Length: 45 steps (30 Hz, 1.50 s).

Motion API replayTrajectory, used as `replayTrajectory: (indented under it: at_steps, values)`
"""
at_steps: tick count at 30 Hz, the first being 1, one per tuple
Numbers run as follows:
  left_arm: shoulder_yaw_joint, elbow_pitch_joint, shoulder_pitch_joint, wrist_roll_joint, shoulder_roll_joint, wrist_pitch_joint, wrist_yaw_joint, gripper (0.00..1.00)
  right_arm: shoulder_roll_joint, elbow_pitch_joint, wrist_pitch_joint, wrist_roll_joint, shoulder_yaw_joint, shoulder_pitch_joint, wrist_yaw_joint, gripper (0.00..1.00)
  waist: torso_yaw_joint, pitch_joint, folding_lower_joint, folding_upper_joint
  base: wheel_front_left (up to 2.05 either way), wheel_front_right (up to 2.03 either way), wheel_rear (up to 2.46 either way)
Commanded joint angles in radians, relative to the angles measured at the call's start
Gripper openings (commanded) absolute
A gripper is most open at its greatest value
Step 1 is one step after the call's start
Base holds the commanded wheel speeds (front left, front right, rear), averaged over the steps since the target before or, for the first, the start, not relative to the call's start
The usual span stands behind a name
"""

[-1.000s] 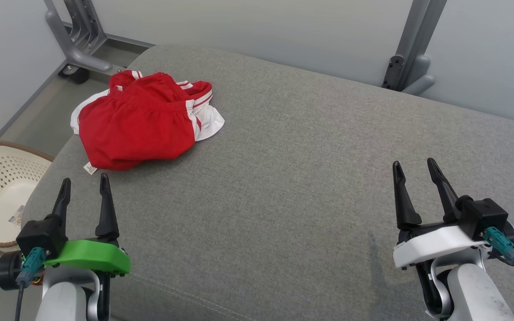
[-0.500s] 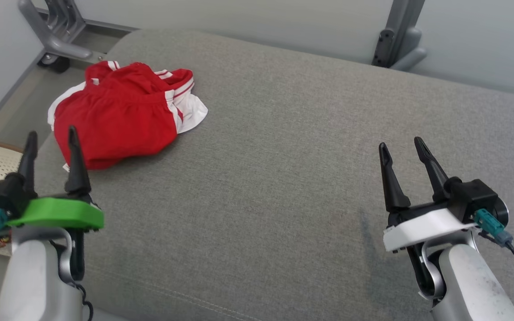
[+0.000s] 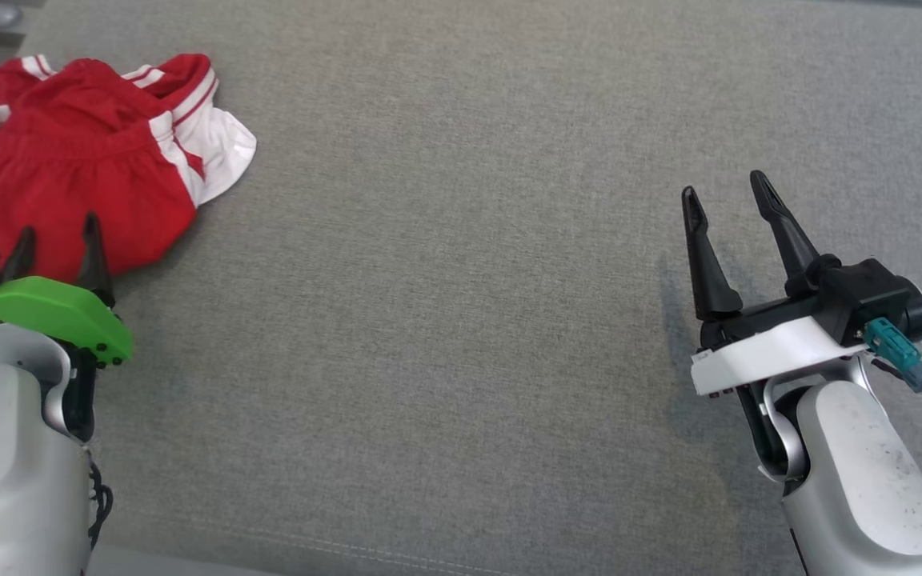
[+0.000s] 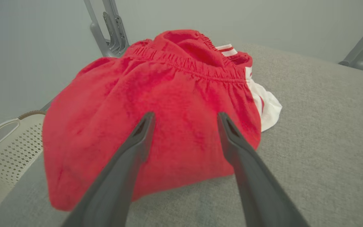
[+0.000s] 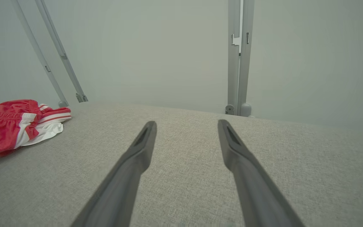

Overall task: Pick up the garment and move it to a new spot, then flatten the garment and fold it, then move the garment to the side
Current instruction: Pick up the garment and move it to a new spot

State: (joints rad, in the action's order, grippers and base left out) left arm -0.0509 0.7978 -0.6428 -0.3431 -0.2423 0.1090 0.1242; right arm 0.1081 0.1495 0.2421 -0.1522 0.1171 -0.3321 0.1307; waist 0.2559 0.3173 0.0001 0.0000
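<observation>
- Closing in over the past second, the left gripper (image 3: 58, 228) now has its dark fingertips over the near edge of the red-and-white garment (image 3: 69, 168) in the head view, where earlier they stood short of it; the camera has also tipped downward. The garment lies crumpled at the far left of the grey cushion (image 3: 445, 280). The right gripper (image 3: 722, 184) hovers well apart at the right, jaws spread wide with nothing between them.
- Left wrist view: both fingers stand wide apart and empty, pointing at the red cloth just ahead; whether the tips touch it cannot be told. The elastic waistband is bunched at the top and a white panel juts out at the right. A pale perforated basket (image 4: 8, 148) sits below the cushion's edge at the left, with a metal frame leg (image 4: 106, 28) behind.
- Right wrist view: the parted fingers hang over bare cushion. The garment lies far off at the left, and an upright post (image 5: 239, 63) stands beyond, against the wall.
</observation>
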Motion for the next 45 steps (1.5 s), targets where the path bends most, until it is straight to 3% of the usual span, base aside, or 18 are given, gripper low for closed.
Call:
replayTrajectory:
  at_steps: [1,7,8,9,16,22,33,45]
  values:
    - [-0.005,0.051,-0.038,-0.014,-0.023,-0.004,0.004,1.0,0.004,-0.003,0.003,0.007,0.002,-0.02,0.0,1.0,-0.074,0.089,-0.0001,0.0,0.0,0.0,0.0]
    - [0.015,0.188,-0.093,-0.011,-0.057,-0.001,0.005,0.96,0.003,0.004,0.008,0.009,-0.001,-0.035,0.0,1.0,-0.075,0.113,-0.0001,0.0,0.0,0.0,0.0]
    - [0.02,0.201,-0.102,-0.009,-0.058,0.007,0.006,0.29,0.002,0.005,0.008,0.01,-0.001,-0.039,0.0,1.0,-0.074,0.115,-0.0001,0.0,0.0,0.0,0.0]
    - [0.025,0.214,-0.109,-0.012,-0.059,0.014,0.006,0.0,0.002,0.005,0.009,0.011,-0.001,-0.042,0.0,1.0,-0.072,0.117,-0.0001,0.0,0.0,0.0,0.0]
    - [0.03,0.231,-0.145,-0.012,-0.073,0.118,0.006,0.0,0.001,0.018,0.011,0.011,-0.004,-0.042,0.0,1.0,-0.061,0.107,-0.0001,0.0,0.0,0.0,0.0]
    - [0.007,0.129,-0.129,0.003,-0.088,0.157,-0.027,0.0,-0.002,0.033,0.014,0.005,-0.014,-0.016,0.0,1.0,-0.044,0.06,-0.0001,0.0,0.0,0.0,0.0]
    - [-0.073,-0.37,0.058,0.072,-0.088,0.155,-0.101,0.0,-0.022,0.036,0.021,-0.005,-0.034,0.029,0.0,1.0,-0.06,-0.045,-0.0001,0.0,0.0,0.0,0.0]
    - [-0.005,-0.778,0.392,0.085,-0.002,0.047,-0.149,0.0,-0.051,0.012,0.024,-0.024,-0.026,0.092,0.0,1.0,-0.194,-0.149,-0.0001,0.0,0.0,0.0,0.0]
